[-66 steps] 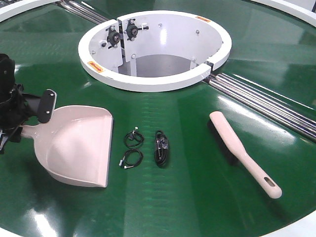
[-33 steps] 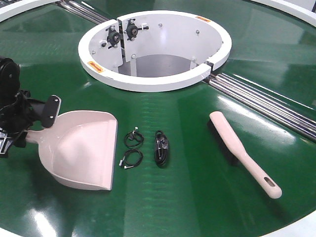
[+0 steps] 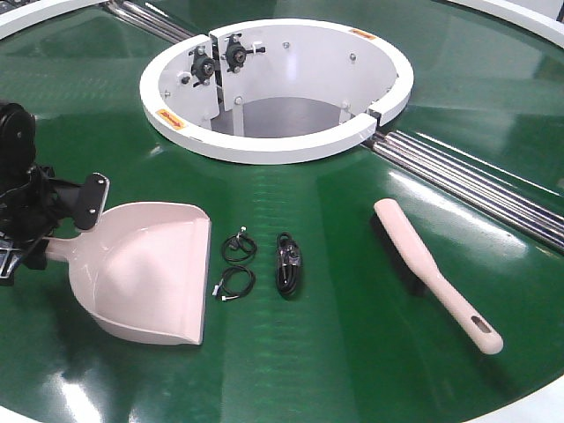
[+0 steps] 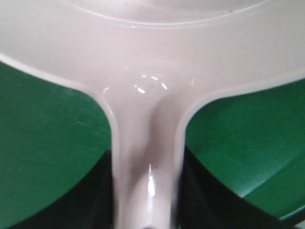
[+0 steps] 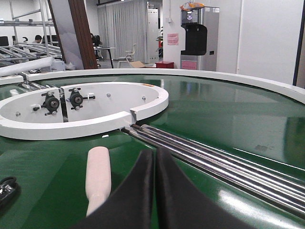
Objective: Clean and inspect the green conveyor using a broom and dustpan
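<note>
Two small orange stickers sit on the white ring (image 3: 264,145), one on its left rim and one at its far right, and their print is too small for you to read. The pink notices far off in the right wrist view are just as illegible.

Your left gripper (image 3: 69,220) is clamped on the dustpan (image 3: 145,273) handle. The left wrist view shows the handle (image 4: 145,157) running straight down between the black fingers. That arm reaches in low from the left edge, and the pan's lip points right, towards three small black cable coils (image 3: 288,263) lying on the conveyor (image 3: 352,370) just beside it.

Your right gripper (image 5: 155,191) has its two black fingers pressed together with nothing between them. It hangs low over the belt, aimed at the ring and the silver rollers (image 5: 214,162). The broom (image 3: 432,273) lies flat on the belt at right, well apart from the pan, with its slotted end nearest you. In the right wrist view its pale end (image 5: 97,179) sits just left of the fingers, and you cannot tell whether they touch.
</note>
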### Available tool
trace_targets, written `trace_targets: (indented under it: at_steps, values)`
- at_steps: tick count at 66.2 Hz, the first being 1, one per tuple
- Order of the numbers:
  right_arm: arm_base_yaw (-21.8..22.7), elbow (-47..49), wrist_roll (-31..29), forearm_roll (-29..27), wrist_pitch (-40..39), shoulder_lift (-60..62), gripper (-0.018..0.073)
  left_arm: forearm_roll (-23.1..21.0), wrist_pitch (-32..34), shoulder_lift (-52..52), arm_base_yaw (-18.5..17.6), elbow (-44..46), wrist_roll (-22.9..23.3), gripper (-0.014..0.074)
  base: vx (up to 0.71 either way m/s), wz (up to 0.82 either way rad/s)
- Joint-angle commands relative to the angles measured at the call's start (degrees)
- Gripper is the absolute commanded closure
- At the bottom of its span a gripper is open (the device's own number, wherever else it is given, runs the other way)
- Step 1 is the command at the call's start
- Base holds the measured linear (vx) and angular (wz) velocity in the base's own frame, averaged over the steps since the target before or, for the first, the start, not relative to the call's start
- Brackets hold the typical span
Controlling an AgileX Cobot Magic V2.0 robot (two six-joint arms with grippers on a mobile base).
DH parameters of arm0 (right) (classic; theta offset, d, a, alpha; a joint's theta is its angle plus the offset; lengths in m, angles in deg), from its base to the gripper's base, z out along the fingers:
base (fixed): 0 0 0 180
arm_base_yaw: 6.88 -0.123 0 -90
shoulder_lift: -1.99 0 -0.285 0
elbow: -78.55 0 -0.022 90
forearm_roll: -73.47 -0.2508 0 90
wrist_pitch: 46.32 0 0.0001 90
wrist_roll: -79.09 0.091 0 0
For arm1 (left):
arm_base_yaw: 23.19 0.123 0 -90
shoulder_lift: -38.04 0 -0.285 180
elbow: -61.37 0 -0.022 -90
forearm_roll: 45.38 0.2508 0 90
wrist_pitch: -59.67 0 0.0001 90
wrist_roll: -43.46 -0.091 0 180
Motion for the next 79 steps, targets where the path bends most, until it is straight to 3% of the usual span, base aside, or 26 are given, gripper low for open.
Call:
trace_targets:
  at_steps: [1, 79]
  values:
    - [0.36, -0.2, -0.7, 0.71, -4.18, 0.62, 0.0568, 0.12, -2.81, -2.27, -0.42, 1.52, -1.57, 0.0596, 0.0, 0.0]
    - [0.36, -0.2, -0.7, 0.71, -4.19, 0.62, 0.0568, 0.11, -2.98, -2.35, -0.37, 1.52, -1.57, 0.0596, 0.0, 0.0]
